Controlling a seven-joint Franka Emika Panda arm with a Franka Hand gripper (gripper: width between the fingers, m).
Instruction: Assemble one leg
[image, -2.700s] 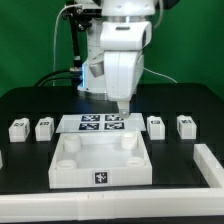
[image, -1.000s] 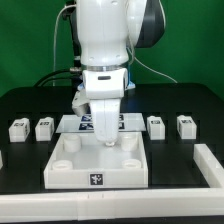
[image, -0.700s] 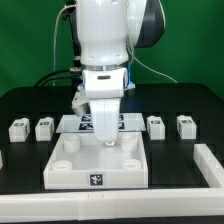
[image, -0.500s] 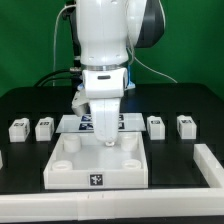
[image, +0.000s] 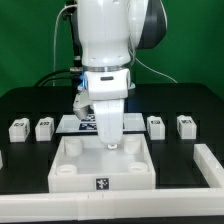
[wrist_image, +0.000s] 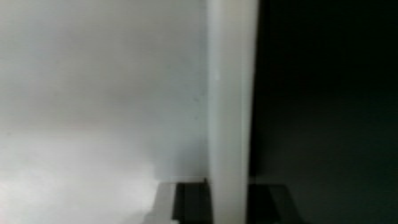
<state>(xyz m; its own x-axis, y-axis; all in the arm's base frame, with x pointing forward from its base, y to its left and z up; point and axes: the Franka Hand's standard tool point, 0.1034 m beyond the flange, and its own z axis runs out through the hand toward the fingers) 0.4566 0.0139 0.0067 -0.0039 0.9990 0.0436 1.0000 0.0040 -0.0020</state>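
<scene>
Centre frame, our gripper (image: 110, 143) sits low at the rear of the white tray (image: 75, 178); it is nearly closed. Wrist view: white tray wall between the fingers. Squarish tagged leg (image: 155, 126) stands right of centre, apart.

Exterior view: the arm (image: 108, 50) hid the middle of the marker board (image: 67, 123). The gripper (image: 110, 143) was too small to show its finger spacing. Tags on the legs (image: 186, 125) were unreadable. The picture's edge cut off a white rail (image: 208, 165). Wrist view: blurred, but the tray's wall and gripper fingers identifiable.
</scene>
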